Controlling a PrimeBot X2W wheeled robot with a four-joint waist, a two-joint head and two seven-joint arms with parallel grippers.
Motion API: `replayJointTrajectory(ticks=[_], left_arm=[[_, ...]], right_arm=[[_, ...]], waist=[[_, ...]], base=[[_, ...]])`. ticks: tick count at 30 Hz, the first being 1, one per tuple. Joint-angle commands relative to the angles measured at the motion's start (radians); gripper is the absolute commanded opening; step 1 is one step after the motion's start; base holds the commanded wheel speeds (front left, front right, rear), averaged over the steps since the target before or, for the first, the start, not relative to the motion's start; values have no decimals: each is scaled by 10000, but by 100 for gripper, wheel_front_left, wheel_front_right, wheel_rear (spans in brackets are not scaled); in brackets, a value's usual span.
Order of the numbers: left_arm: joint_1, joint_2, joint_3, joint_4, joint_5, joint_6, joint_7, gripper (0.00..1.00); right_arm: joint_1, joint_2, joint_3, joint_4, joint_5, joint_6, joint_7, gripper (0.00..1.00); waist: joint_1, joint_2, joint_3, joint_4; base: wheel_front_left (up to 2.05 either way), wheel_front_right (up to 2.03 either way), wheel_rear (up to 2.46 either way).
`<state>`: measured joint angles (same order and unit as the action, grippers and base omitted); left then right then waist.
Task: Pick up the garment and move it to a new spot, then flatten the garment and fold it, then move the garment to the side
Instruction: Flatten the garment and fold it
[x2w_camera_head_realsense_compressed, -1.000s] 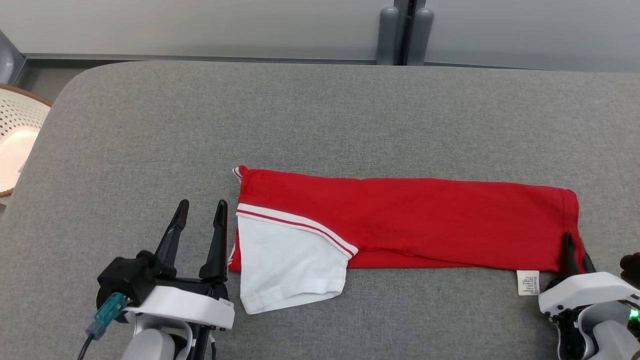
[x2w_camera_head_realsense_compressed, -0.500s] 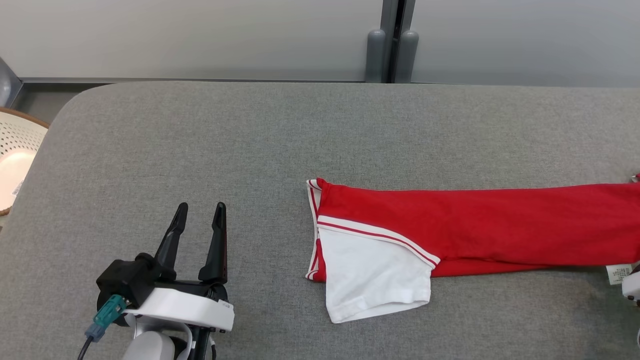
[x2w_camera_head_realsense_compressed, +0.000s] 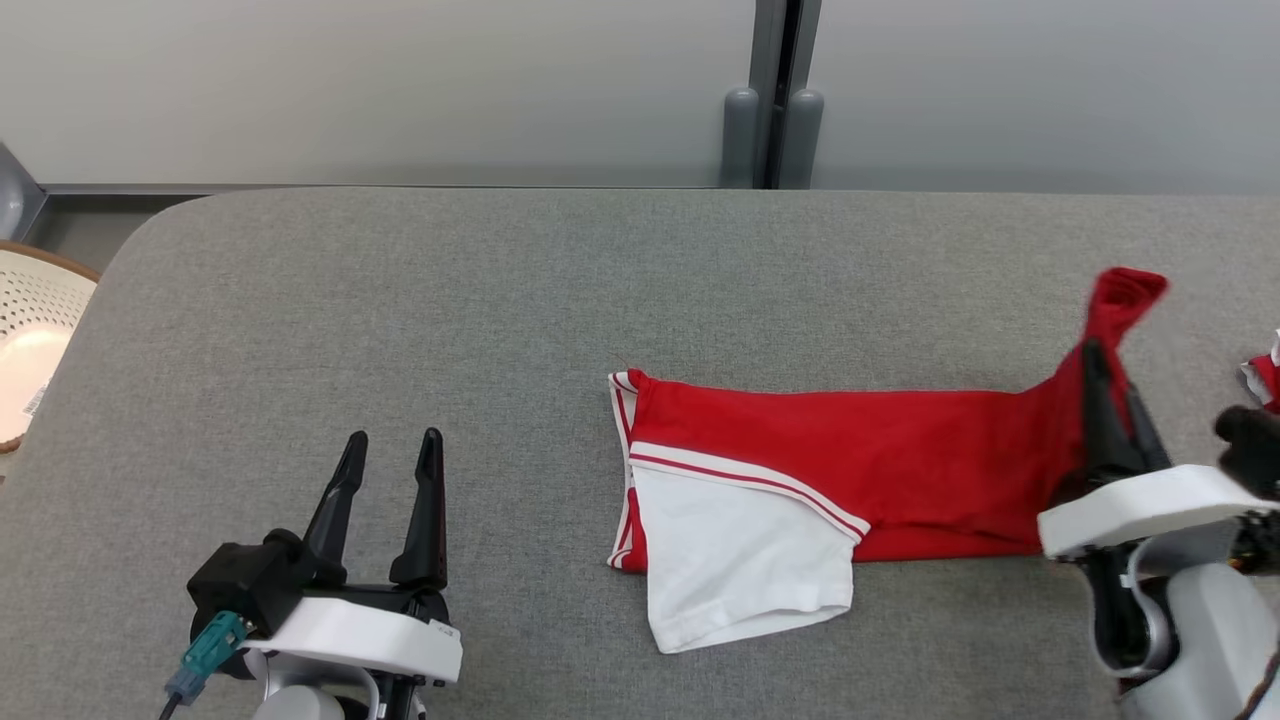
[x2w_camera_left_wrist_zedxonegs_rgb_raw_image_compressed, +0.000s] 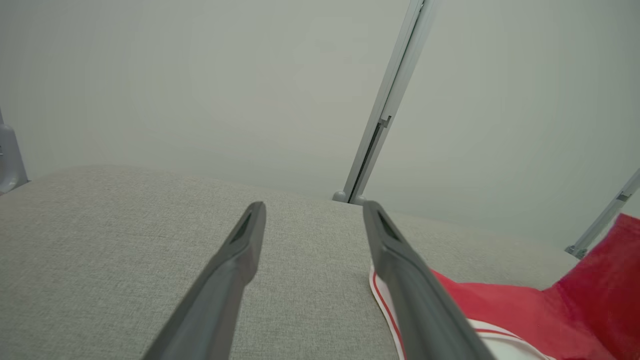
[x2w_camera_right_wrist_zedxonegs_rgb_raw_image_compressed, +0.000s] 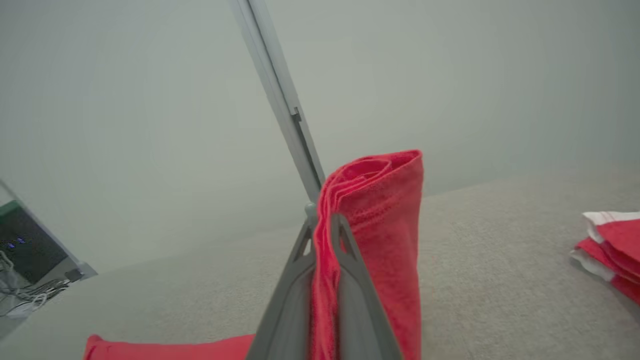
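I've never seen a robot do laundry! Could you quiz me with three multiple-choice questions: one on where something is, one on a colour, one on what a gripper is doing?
1. Where does the white sleeve of the garment lie? A. At its left end. B. At its right end. C. In a basket.
2. What colour is the garment's body? A. Blue. B. Red. C. Green.
3. What is the right gripper doing? A. Hanging open. B. Pinching the garment's end. C. Pressing a button.
Answers: A, the sleeve lies nearest the left gripper; B, the cloth is plainly red; B, it is closed on raised red fabric.
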<state>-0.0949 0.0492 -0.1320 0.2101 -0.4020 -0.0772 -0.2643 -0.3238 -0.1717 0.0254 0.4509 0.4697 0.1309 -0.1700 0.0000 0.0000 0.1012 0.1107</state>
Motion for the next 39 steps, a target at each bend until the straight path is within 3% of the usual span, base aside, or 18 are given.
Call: replayJointTrajectory(ticks=[1,5,9,24,25,26,27,34,39], left_arm=[[3,37,-5,27,-54,-3,5,100],[-15,32,-80,70,-104,-49,5,100],[22,34,-181,115,-108,-85,5,100],[-203,33,-297,272,-285,-117,6,100],[-198,35,-311,276,-303,-116,6,100],[-177,30,-336,268,-319,-109,5,100],[-134,29,-359,273,-345,-101,5,100],[116,35,-316,359,-353,-48,5,100],[138,35,-329,236,-208,-123,5,100]], right_arm=[[186,179,416,-539,161,-5,235,0],[467,677,1325,-1588,479,-5,714,0],[559,1010,2081,-1866,593,-3,929,0],[-319,1196,4584,321,1779,-3,-26,0],[-413,1193,4653,576,1681,-3,-173,7],[-470,1189,4780,807,1667,-3,-247,90],[-478,1199,5001,991,1786,-3,-268,100],[-711,1194,6642,997,2732,-3,-448,100],[-1178,1189,6760,1206,2442,-3,-715,100]], waist=[[0,0,-30,47],[0,0,-92,204],[0,0,-98,452],[0,0,93,1650],[0,0,96,1717],[0,0,97,1775],[0,0,90,1832],[0,0,-79,1874],[0,0,-228,1549]], base=[[0,0,0],[0,0,0],[0,0,0],[0,0,0],[0,0,0],[0,0,0],[0,0,0],[0,0,0],[0,0,0]])
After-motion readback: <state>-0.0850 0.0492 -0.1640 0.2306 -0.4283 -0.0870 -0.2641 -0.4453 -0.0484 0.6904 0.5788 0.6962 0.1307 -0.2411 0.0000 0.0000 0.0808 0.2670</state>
